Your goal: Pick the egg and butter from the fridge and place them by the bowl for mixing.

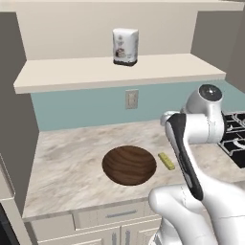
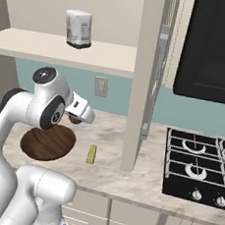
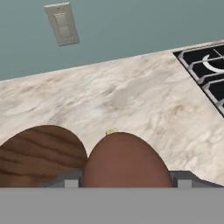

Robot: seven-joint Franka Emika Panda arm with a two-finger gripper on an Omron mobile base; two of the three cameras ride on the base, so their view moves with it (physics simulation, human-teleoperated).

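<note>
Above the marble worktop, at three o'clock of the striped dark-wood bowl: pincer grasping reddish-brown rounded egg; pale-yellow butter lying alongside.

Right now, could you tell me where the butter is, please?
The butter lies flat on the marble counter, just right of the wooden bowl in the left base view, between that bowl and the stove.
</note>
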